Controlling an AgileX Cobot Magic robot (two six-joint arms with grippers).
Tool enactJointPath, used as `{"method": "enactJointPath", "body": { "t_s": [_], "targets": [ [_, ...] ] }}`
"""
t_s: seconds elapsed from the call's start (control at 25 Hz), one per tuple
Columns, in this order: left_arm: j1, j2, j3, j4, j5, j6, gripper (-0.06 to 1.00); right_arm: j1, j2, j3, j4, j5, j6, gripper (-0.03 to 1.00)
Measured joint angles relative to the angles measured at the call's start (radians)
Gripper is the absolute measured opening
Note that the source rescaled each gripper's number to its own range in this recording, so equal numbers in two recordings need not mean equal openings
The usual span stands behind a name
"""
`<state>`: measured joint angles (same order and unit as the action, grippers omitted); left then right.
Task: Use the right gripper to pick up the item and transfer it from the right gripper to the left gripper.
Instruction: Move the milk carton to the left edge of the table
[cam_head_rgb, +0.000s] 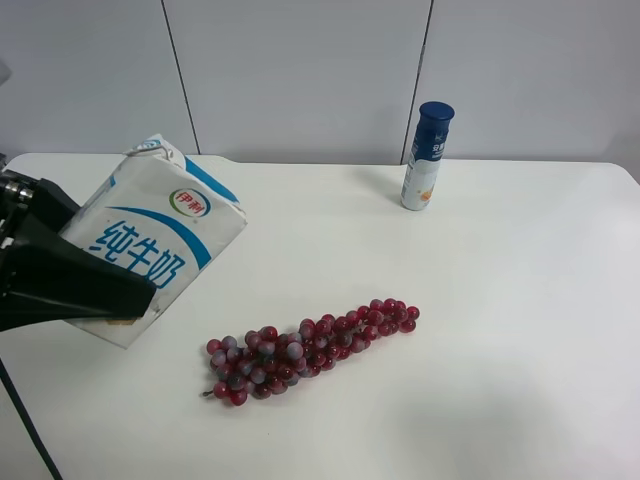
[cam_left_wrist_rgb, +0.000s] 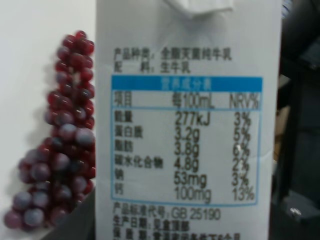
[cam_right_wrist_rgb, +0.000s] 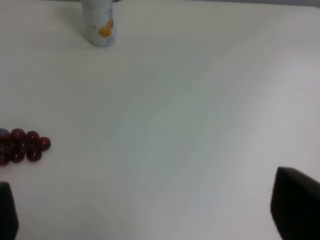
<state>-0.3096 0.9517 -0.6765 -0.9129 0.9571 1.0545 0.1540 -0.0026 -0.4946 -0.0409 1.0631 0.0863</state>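
The milk carton (cam_head_rgb: 160, 240) hung tilted above the desk (cam_head_rgb: 500, 330). It was pinched in the jaws of the left gripper (cam_head_rgb: 125, 292) at the exterior high view's left edge, with one black finger lying across its lower front face. Only the left wrist view showed the carton's blue-framed nutrition panel, close between the jaws, with the grape bunch (cam_left_wrist_rgb: 60, 135) on the desk beyond. The right gripper (cam_right_wrist_rgb: 152, 210) held its jaws spread wide, desk surface showing between its fingers (cam_right_wrist_rgb: 297, 205). Its wrist view took in the upright bottle (cam_right_wrist_rgb: 100, 25) and the tip of the grape bunch.
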Motion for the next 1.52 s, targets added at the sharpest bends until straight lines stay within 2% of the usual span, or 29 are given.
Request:
{"method": "enactJointPath", "body": {
  "t_s": [0.2,0.76,1.0,1.32,1.52],
  "targets": [
    [0.0,0.0,0.0,0.0,-0.063,-0.001,0.0,0.0,0.0,0.0,0.0,0.0,0.0,1.0],
    [0.0,0.084,0.0,-0.001,-0.124,-0.001,0.0,0.0,0.0,0.0,0.0,0.0,0.0,1.0],
    [0.0,0.195,0.0,-0.002,-0.253,-0.008,0.0,0.0,0.0,0.0,0.0,0.0,0.0,1.0],
    [0.0,0.29,0.0,-0.002,-0.519,-0.062,0.0,0.0,0.0,0.0,0.0,0.0,0.0,1.0],
    [0.061,0.339,0.0,0.019,-0.628,-0.168,0.0,0.0,0.0,0.0,0.0,0.0,0.0,1.0]
  ]
}}
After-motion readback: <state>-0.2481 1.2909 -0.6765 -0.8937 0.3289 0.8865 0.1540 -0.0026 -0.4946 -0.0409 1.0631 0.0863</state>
